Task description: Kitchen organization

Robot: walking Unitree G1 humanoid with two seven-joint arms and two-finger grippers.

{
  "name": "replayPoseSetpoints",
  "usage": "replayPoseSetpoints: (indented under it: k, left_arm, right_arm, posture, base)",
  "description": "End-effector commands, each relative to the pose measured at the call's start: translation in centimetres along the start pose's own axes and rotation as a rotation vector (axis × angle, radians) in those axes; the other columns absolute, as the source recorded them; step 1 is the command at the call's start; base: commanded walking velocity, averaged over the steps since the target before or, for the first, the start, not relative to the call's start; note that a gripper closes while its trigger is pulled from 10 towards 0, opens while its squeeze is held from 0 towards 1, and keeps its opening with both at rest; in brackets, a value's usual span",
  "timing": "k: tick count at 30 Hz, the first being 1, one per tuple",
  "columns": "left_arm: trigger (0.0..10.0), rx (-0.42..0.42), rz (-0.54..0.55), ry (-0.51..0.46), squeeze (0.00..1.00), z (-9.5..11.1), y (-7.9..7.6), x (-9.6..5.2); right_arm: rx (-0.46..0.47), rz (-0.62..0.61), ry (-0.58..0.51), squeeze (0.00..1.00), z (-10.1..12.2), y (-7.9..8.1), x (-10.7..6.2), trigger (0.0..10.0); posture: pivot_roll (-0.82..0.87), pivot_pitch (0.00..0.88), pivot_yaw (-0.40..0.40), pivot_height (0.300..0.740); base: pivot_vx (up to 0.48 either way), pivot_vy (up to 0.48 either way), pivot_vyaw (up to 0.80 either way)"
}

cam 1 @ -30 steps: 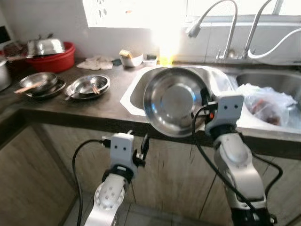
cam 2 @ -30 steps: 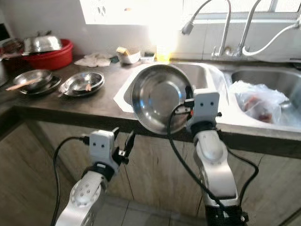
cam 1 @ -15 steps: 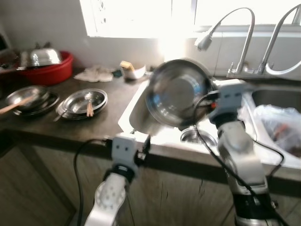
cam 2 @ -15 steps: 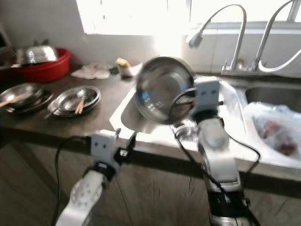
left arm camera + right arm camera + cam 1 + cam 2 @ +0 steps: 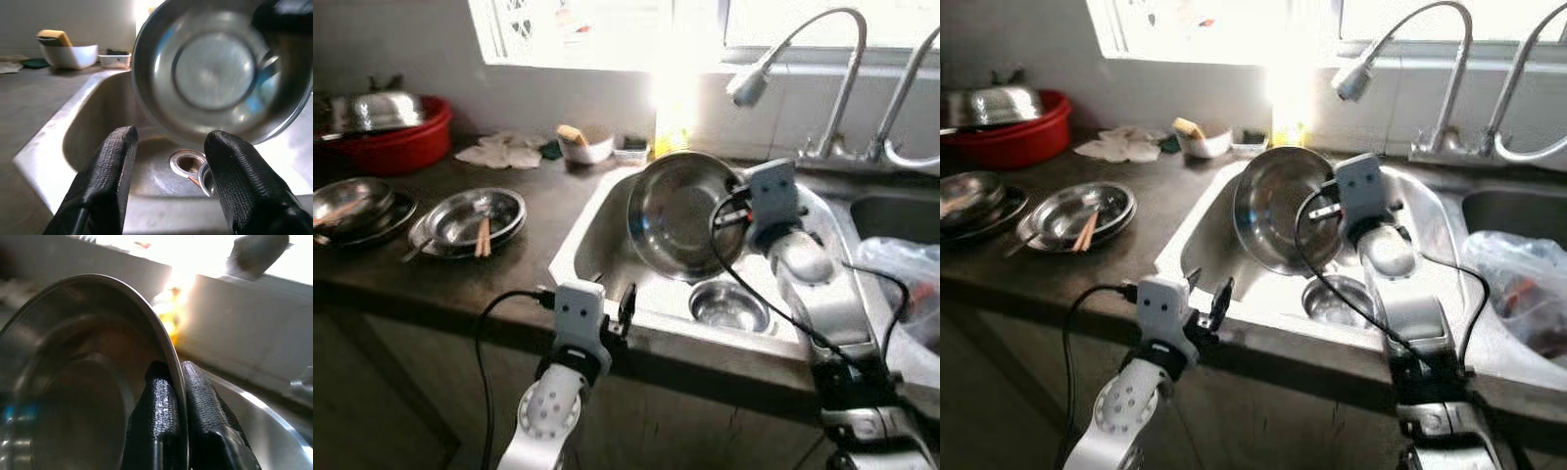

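One right hand (image 5: 736, 204) is clamped on the rim of the steel bowl (image 5: 680, 215), which a second ago hung before the counter's front edge and is now tilted over the left sink basin (image 5: 597, 245). Left hand (image 5: 1208, 300), fingers apart and empty, waits at that front edge; judged, the bowl is about to be set in the basin for washing.

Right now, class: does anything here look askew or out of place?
Yes: the steel bowl stands on edge above the sink, pinched at its rim by the right gripper. A plastic bag fills the other basin.
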State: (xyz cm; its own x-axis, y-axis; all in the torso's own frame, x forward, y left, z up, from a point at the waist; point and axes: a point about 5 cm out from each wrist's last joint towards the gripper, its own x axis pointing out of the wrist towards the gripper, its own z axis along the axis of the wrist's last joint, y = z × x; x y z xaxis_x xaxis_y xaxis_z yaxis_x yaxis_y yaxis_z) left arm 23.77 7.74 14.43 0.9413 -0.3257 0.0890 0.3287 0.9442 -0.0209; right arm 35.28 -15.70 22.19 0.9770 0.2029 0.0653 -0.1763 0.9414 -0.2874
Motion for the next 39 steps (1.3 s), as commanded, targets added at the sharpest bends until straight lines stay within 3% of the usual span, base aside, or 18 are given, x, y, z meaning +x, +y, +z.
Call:
replayPoseSetpoints:
  k: [1,11,16,24,33,34,39]
  left_arm:
    - [10.0,0.002,0.004,-0.007,0.00,0.3,-0.1,-0.1]
    - [10.0,-0.012,0.027,-0.001,0.00,0.6,-0.2,-1.1]
    - [10.0,-0.021,0.035,0.017,0.00,0.6,-0.5,-1.8]
    - [10.0,-0.035,0.036,0.033,0.00,0.9,-1.2,-2.5]
    - [10.0,-0.026,0.057,0.047,0.00,1.0,-0.8,-2.9]
    - [10.0,-0.023,0.060,0.049,0.00,1.0,-0.7,-2.9]
    - [10.0,-0.020,0.060,0.048,0.00,1.1,-0.7,-2.7]
  right_arm:
    - [-0.010,0.041,0.050,0.00,-0.6,0.2,0.5,10.0]
    - [-0.050,0.192,0.178,0.00,-2.5,2.1,2.5,10.0]
    - [0.010,0.290,0.226,0.00,-3.3,3.5,3.4,10.0]
    - [0.026,0.323,0.293,0.00,-4.8,4.8,4.0,10.0]
    - [0.061,0.367,0.347,0.00,-6.2,5.7,4.0,10.0]
    - [0.060,0.366,0.345,1.00,-6.3,5.6,4.0,10.0]
    - [0.075,0.350,0.331,1.00,-6.2,5.3,4.1,10.0]
  posture:
    - [0.08,0.028,-0.018,0.740]
    - [0.11,0.084,-0.034,0.740]
    - [0.12,0.124,-0.042,0.740]
    - [0.14,0.162,-0.049,0.740]
    - [0.15,0.170,-0.051,0.740]
    - [0.15,0.168,-0.050,0.740]
    - [0.15,0.161,-0.048,0.740]
  base:
    - [0.000,0.000,0.00]
    - [0.000,0.000,0.00]
    - [0.000,0.000,0.00]
    - [0.000,0.000,0.00]
    - [0.000,0.000,0.00]
    - [0.000,0.000,0.00]
    - [0.000,0.000,0.00]
